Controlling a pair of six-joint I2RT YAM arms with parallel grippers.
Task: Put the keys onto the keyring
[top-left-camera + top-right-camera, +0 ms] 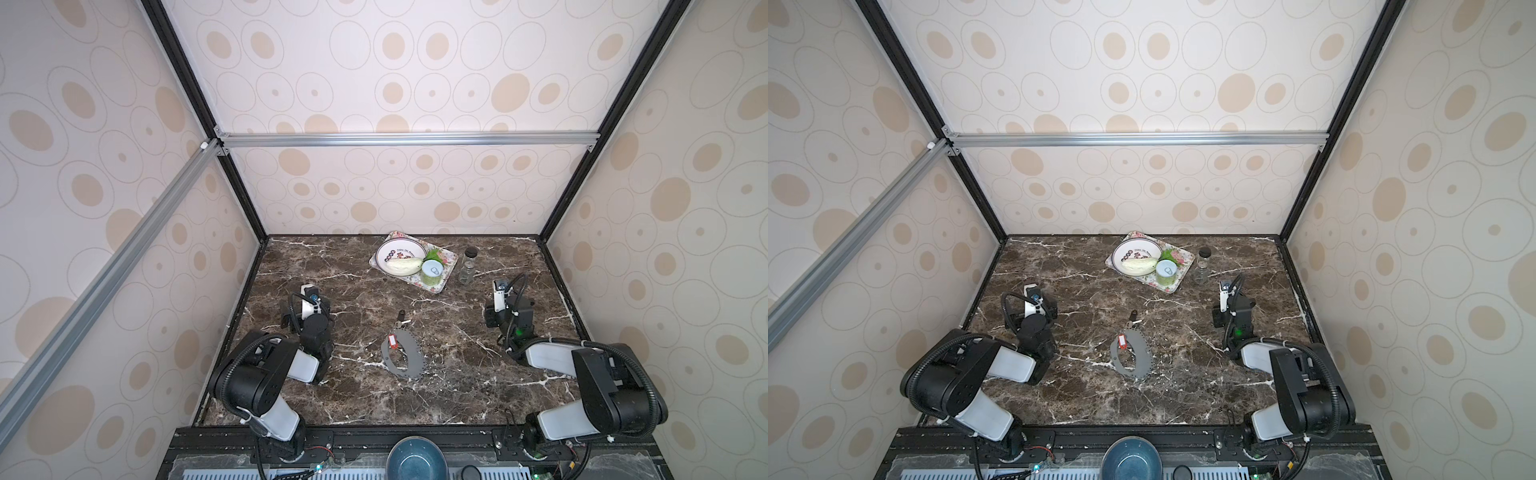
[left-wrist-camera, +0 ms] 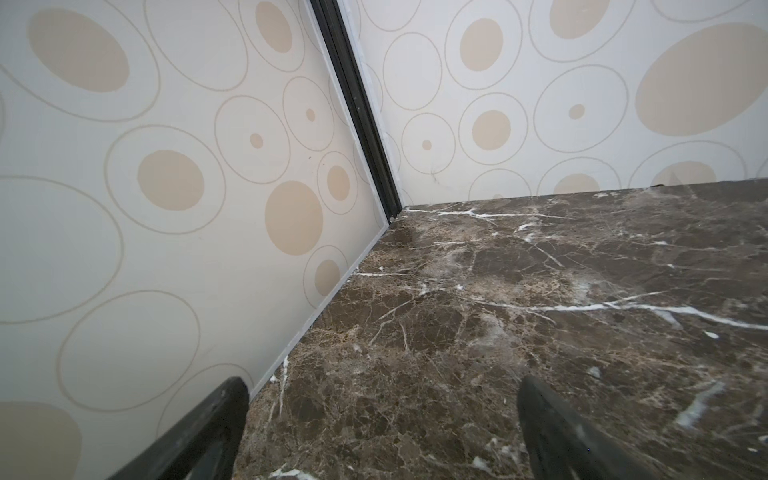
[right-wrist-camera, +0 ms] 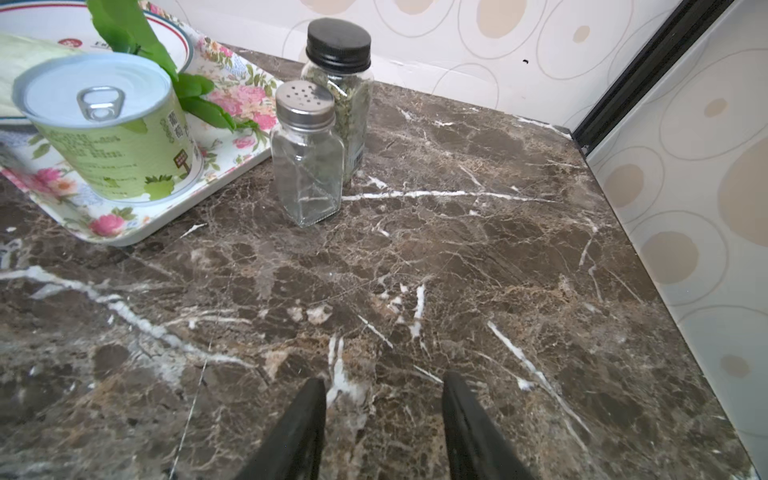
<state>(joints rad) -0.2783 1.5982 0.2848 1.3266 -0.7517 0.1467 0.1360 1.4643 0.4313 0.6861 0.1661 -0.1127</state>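
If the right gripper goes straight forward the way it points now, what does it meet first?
Probably nothing on the table: the right gripper aims just past the glass shaker and the herb jar behind it, toward the back wall. Clearance beside the jars is hard to judge.

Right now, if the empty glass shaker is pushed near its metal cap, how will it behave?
The glass shaker stands tall on a narrow base, so a high push would likely tip it, perhaps against the herb jar beside it. It looks empty, so probably light. Its smooth glass may slip and could break.
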